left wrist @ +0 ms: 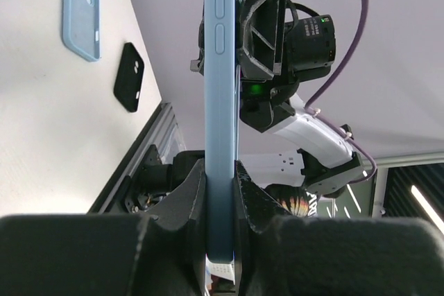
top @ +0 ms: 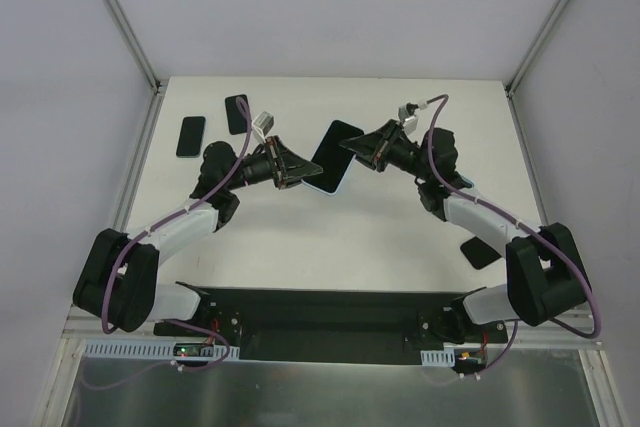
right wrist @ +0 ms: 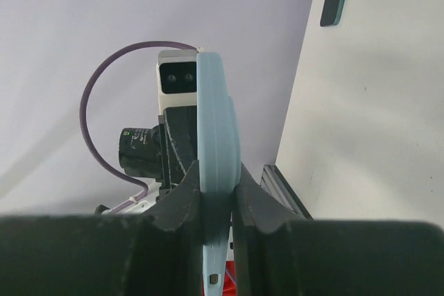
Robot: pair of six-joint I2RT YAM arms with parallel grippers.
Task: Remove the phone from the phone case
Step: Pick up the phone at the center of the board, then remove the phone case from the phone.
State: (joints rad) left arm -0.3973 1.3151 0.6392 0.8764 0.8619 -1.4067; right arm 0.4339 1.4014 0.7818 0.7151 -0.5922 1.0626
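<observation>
**Top external view.** The phone, seated in a light-blue phone case, is shown held above the table between the two arms. The left gripper is clamped on one side of it and the right gripper on the opposite side, so that the cased phone spans the gap between the two sets of jaws. Two dark slabs are seen flat on the table beyond the left jaws, well apart from them. A further dark slab lies beside the right forearm.

**Left wrist view.** The phone case is presented edge-on, with its side buttons visible. The left gripper is closed on it, one finger pressed against each face. Farther along the same edge, the right jaws are seen closed on the case. Off to one side of the jaws, a spare light-blue case and a black case lie flat on the table.

**Right wrist view.** The right gripper is closed on the light-blue edge of the phone case, which is pinched between the fingers and appears slightly bowed beyond them. Directly behind the case, the left gripper's camera housing is visible. It cannot be told from these views whether the phone has lifted from the case at any edge.
</observation>
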